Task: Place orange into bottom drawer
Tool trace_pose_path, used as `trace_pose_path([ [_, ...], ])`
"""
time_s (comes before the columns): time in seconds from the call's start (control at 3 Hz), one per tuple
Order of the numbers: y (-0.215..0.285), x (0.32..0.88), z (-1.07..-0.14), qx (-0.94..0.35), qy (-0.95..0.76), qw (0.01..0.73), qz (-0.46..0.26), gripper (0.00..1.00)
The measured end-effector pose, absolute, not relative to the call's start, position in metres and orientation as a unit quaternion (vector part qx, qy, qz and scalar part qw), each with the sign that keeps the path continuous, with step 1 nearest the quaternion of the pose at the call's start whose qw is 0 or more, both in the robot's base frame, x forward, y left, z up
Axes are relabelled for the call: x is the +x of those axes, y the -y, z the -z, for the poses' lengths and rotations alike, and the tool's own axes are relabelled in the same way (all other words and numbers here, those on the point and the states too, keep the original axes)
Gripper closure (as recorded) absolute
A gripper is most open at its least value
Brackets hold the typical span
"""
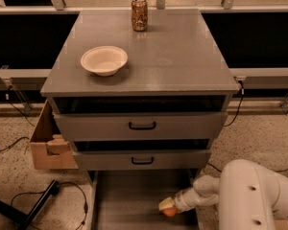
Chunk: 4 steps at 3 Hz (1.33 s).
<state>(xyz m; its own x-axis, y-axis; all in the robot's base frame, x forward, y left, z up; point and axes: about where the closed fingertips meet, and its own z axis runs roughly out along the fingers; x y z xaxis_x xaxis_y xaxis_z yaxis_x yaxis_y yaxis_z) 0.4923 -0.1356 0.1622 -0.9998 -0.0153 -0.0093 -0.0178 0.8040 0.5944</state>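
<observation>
The wide shallow grey bottom drawer (pixel 129 200) of the grey cabinet is pulled out, its plain floor showing below the two upper grey drawers with black handles (pixel 142 143), which stand only a little ajar. The small round orange fruit (pixel 171 212) is already down at the drawer's right side, low over the floor or just touching it; which of the two cannot be told. So by my reading the carrying is done, and what is left is to let the orange go onto the drawer floor and draw the arm back out.

The robot's cream-white hand (pixel 167 207) reaches in from the right, low over the drawer's near right part. Its fingers look pinched around the orange, which peeps out beneath the tip; nothing else is touched by it, as far as can be seen.

Up on the counter (pixel 182 56), the cream bowl (pixel 104 60) and the gold-brown drink can (pixel 139 14) stand well apart from all this
</observation>
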Motion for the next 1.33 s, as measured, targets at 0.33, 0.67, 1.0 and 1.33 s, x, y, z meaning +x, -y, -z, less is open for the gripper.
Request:
trace_pose_path([
  [0.33,0.1125,0.4878,-0.1446,-0.011,-0.95,-0.002,-0.313,1.0],
  [0.67,0.1091,0.4867,-0.1418,-0.011,-0.95,-0.002,-0.312,0.86],
  [1.0,0.1074,0.4851,-0.1406,-0.012,-0.95,-0.004,-0.313,0.63],
  [1.33,0.1052,0.483,-0.1392,-0.012,-0.949,-0.006,-0.314,0.32],
])
